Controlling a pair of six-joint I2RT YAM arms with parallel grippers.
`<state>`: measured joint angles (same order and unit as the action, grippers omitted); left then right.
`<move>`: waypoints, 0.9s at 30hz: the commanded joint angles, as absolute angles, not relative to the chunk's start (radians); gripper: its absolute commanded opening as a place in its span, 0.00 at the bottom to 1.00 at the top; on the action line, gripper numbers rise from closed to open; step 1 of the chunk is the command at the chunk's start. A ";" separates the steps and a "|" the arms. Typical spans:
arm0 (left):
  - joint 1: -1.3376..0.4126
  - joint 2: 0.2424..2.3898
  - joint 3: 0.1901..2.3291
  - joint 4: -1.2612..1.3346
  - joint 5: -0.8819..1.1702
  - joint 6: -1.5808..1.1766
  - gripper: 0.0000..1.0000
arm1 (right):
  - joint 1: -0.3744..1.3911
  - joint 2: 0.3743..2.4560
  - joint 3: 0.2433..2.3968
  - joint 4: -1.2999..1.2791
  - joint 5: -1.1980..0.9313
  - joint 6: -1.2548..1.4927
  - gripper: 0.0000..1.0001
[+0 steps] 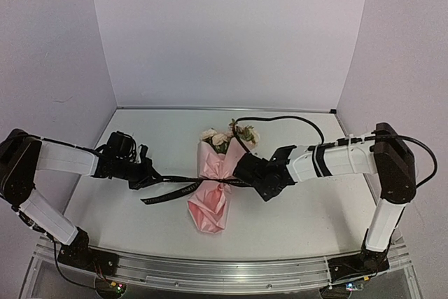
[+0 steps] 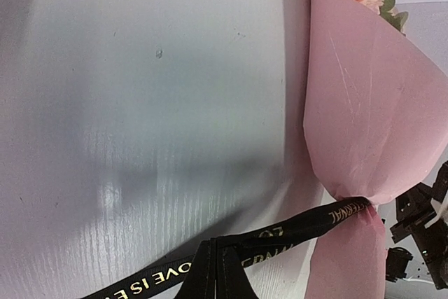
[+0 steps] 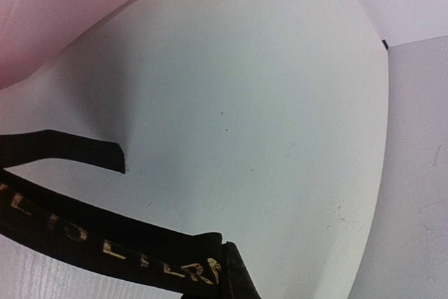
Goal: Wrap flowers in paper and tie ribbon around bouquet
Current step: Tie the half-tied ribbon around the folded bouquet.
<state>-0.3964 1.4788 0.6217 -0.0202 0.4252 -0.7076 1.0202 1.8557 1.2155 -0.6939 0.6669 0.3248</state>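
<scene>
Top external view: the cone-shaped bouquet (image 1: 210, 204) lies on the white table (image 1: 126, 229) between the two sets of jaws. Its small bunch of pale pink and cream flowers (image 1: 227, 136) points away from the arm bases, and its light pink tissue-like paper (image 1: 208, 164) is gathered to a narrow waist. The long narrow black ribbon with pale lettering (image 1: 175, 188) crosses that waist and runs out to both sides. The left gripper (image 1: 154, 176) sits apart from the bouquet, jaws fully closed, with the ribbon leading straight into them. The right gripper (image 1: 243, 173) sits just beside the waist on the opposite side, jaws likewise closed. Left wrist view: the ribbon is pinched between the closed black fingers at the bottom edge and stretches ahead of the jaws to the cinched paper. A second, lettered length lies slack just to one side of the jaws. Whether a knot is formed cannot be told. Right wrist view: the ribbon is nipped at the fingertip, with a free cut end lying ahead of the jaws and the paper beyond it. Hazards, by judgement: opposed pulling may crease or tear the thin paper at the waist; the smooth ribbon may slip from either pinch and slacken the loop; uneven tension may drag the bouquet towards one set of jaws; release before a knot is set may let the paper spring open
</scene>
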 commanded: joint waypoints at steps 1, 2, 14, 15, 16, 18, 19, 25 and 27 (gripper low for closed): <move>-0.292 1.463 0.654 -0.168 0.220 -0.691 0.00 | 1.022 1.865 1.220 -0.969 1.008 0.222 0.00; -0.283 1.462 0.658 -0.175 0.221 -0.686 0.00 | 1.035 1.864 1.220 -0.965 1.032 0.207 0.00; -0.241 1.445 0.690 -0.230 0.257 -0.640 0.00 | 1.147 1.794 1.069 -0.851 1.152 0.053 0.00; -0.240 1.446 0.695 -0.237 0.256 -0.635 0.00 | 1.153 1.776 1.049 -0.838 1.153 0.038 0.00; -0.237 1.448 0.699 -0.247 0.256 -0.626 0.00 | 1.159 1.758 1.032 -0.829 1.155 0.029 0.00; -0.233 1.451 0.708 -0.259 0.261 -0.614 0.00 | 1.173 1.712 0.992 -0.806 1.150 0.003 0.00; -0.230 1.453 0.712 -0.263 0.263 -0.608 0.00 | 1.179 1.693 0.975 -0.794 1.145 -0.014 0.00; -0.227 1.471 0.734 -0.283 0.292 -0.570 0.00 | 1.190 1.611 0.867 -0.727 1.072 -0.091 0.00; -0.227 1.479 0.733 -0.285 0.306 -0.559 0.00 | 1.191 1.594 0.842 -0.699 1.049 -0.114 0.00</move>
